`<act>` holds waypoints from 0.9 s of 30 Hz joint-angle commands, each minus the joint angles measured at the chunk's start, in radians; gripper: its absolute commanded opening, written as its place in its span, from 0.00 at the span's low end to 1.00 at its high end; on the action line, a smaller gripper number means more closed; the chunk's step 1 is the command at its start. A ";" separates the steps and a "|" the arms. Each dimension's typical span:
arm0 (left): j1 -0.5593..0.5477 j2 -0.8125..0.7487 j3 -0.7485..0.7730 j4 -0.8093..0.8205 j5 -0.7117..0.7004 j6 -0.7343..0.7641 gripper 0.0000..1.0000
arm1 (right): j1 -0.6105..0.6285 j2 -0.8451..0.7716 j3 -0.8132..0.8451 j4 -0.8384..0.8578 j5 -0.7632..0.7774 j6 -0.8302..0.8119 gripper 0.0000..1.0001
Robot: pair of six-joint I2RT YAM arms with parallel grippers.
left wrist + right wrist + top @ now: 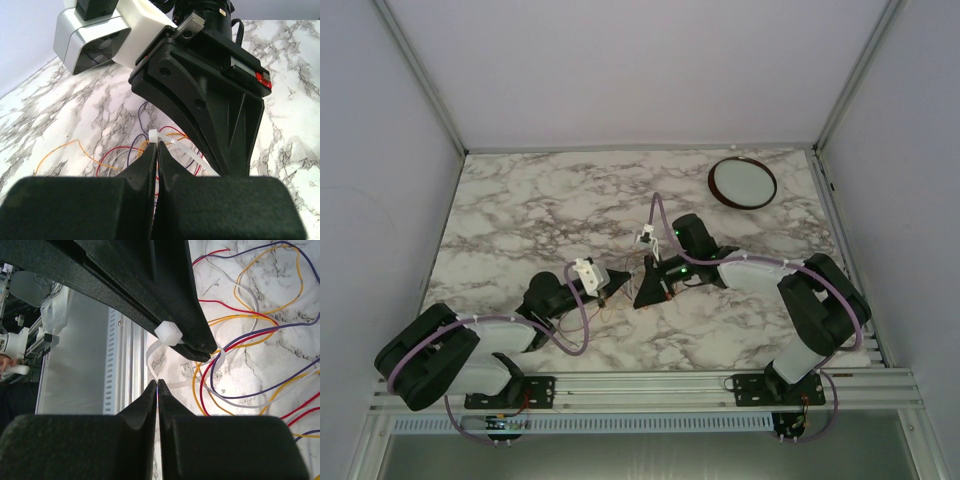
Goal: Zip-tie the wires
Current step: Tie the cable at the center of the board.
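The wires (pixel 235 340), thin red, orange, purple and grey strands, lie in loose loops on the marble table; they also show in the left wrist view (pixel 117 150). A white zip tie (pixel 167 333) loops round several of them. My left gripper (pixel 156 145) is shut, with the tie's head (pixel 153 135) at its tips. My right gripper (pixel 157 382) is shut on the tie's strap (pixel 152 362). In the top view the two grippers meet at mid-table, the left gripper (pixel 623 284) against the right gripper (pixel 642 296). The wires are barely visible there.
A dark-rimmed round white dish (pixel 742 183) sits at the back right. The marble table (pixel 540 210) is walled on three sides. An aluminium rail (pixel 650 385) runs along the near edge. Lilac arm cables (pixel 657 215) arch over both arms.
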 commanded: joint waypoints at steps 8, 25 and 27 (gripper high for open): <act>-0.026 0.014 -0.014 0.024 -0.006 0.063 0.00 | -0.029 0.005 0.054 0.001 -0.029 0.004 0.00; -0.059 0.014 -0.023 -0.011 -0.052 0.092 0.00 | -0.052 0.046 0.081 -0.004 -0.019 0.090 0.00; -0.063 0.016 -0.024 -0.011 -0.055 0.095 0.00 | -0.054 0.052 0.087 -0.008 -0.016 0.098 0.00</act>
